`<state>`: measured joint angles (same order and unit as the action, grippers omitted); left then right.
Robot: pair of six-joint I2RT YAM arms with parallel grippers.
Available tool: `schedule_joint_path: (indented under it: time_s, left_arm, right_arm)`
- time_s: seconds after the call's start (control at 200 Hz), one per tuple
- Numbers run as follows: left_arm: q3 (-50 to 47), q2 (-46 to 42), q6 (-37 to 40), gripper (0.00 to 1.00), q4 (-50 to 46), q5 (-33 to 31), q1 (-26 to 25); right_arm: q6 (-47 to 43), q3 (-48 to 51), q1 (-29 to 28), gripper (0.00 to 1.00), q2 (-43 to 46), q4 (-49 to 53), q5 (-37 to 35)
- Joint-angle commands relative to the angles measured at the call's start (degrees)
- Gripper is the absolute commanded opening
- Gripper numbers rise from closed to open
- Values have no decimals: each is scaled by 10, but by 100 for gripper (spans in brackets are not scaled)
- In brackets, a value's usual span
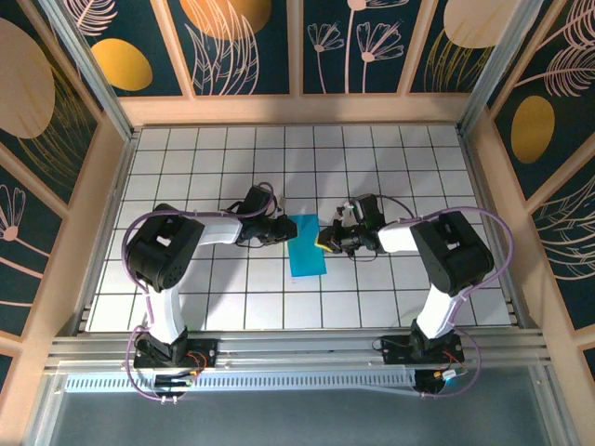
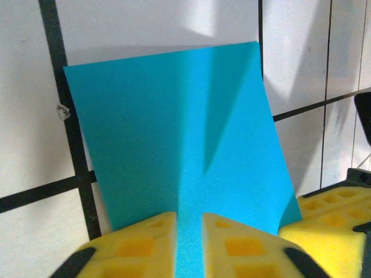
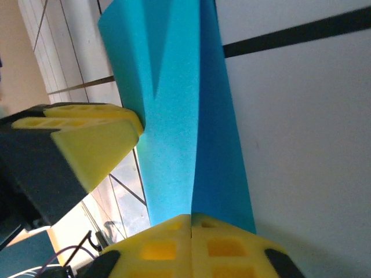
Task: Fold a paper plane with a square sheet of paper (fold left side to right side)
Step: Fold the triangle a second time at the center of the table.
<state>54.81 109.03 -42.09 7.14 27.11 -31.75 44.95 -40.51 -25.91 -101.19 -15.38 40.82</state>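
Cyan square sheet of paper (image 1: pixel 308 246) sits mid-tabletop (image 1: pixel 232 158) between both arms, doubled over into a tall rectangle, one layer lifting off the other. Right gripper (image 3: pixel 191 221): fingers clenched tight on the paper's edge. Left gripper (image 2: pixel 189 226): fingers parted a little, paper running through the gap, not pinched. Thin, matte, featherlight stuff, I'd say: floppy, quick to slide on the glossy tiles, creases for good. Best taken at edges or corners

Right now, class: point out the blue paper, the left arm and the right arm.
blue paper (image 1: pixel 308 247): top view, middle of the sheet.
left arm (image 1: pixel 160 256): top view, black elbow joint.
right arm (image 1: pixel 456 251): top view, black elbow joint.
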Motion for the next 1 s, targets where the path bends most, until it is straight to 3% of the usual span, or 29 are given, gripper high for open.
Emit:
schedule_joint_path:
  time_s: [0.0, 0.3, 0.566, 0.741, 0.996]
  left_arm:
    - [0, -33, 18, 25, -28, -24, 0]
    - [-58, -194, 113, 41, -48, -90, -20]
    - [-119, -311, 216, 49, -69, -168, -126]
    - [-107, -302, 247, 53, -102, -247, -209]
    - [-45, -210, 283, 61, -138, -336, -303]
  right_arm:
    - [2, -9, 4, 0, 7, -7, 13]
    - [40, 3, 1, 0, 45, 21, 0]
    - [113, 31, 0, 0, 77, -8, -27]
    - [131, 43, -1, 0, 84, -20, -38]
    - [137, 44, -2, 0, 87, -19, -45]
